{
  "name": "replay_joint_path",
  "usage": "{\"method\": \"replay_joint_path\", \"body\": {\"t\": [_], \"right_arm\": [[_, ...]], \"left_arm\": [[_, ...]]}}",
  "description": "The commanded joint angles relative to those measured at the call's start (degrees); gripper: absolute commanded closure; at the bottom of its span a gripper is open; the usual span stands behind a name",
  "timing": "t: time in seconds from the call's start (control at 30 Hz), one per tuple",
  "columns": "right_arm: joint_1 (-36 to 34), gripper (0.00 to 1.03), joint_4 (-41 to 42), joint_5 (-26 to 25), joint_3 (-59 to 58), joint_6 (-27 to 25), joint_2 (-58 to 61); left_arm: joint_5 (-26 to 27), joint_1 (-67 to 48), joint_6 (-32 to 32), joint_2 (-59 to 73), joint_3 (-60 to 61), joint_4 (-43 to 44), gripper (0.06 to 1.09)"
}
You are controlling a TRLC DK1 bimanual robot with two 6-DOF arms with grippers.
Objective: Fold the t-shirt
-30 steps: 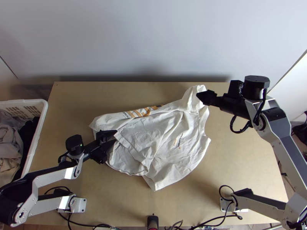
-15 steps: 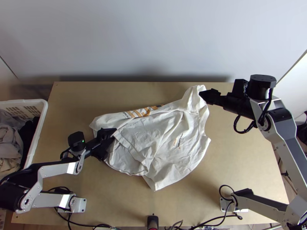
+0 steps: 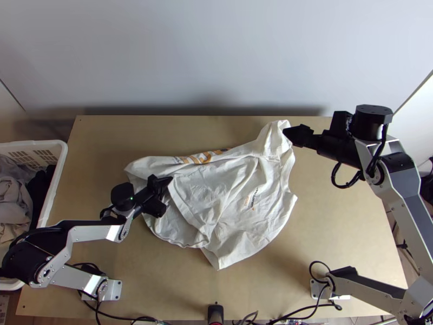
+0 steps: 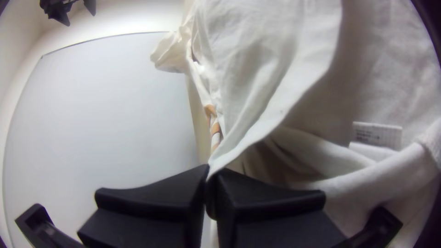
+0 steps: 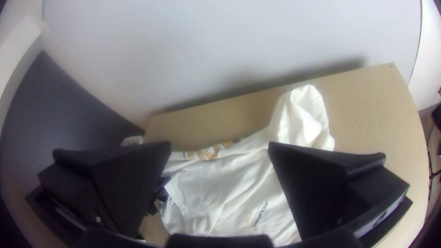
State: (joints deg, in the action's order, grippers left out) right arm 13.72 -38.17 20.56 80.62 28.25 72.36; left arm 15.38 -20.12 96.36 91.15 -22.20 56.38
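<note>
A plain, pale grey wall (image 3: 216, 54) stands at twelve o'clock, a soft shadow (image 3: 162, 110) along its foot, behind the light wooden table (image 3: 335, 233). A white panel (image 3: 419, 124) (quite bright, really) sits towards two o'clock.

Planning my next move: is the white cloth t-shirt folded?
Not neatly: the t-shirt lies rumpled, partly overlapping itself, edge pinched in the left gripper.
</note>
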Motion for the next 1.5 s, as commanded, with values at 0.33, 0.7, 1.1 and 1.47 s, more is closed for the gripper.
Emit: {"method": "replay_joint_path", "body": {"t": [0.33, 0.7, 1.1, 1.47], "right_arm": [[-0.71, 0.05, 0.29, 0.01, 0.94, -0.65, 1.03], [0.26, 0.05, 0.29, 0.01, 0.15, -1.09, 1.12], [0.17, 0.05, -0.06, 0.01, -1.52, -1.44, -0.02], [1.31, 0.05, -0.24, 0.01, -3.63, -1.18, -1.43]], "left_arm": [[-3.86, 0.87, -9.70, -3.26, -5.49, 1.89, 1.05], [-3.86, 11.68, -13.65, 7.28, -23.51, 1.80, 1.05], [-3.42, 22.84, -14.71, 30.75, -47.33, 1.63, 1.05], [-6.32, 28.91, -22.09, 45.43, -66.84, -0.92, 0.99]]}}
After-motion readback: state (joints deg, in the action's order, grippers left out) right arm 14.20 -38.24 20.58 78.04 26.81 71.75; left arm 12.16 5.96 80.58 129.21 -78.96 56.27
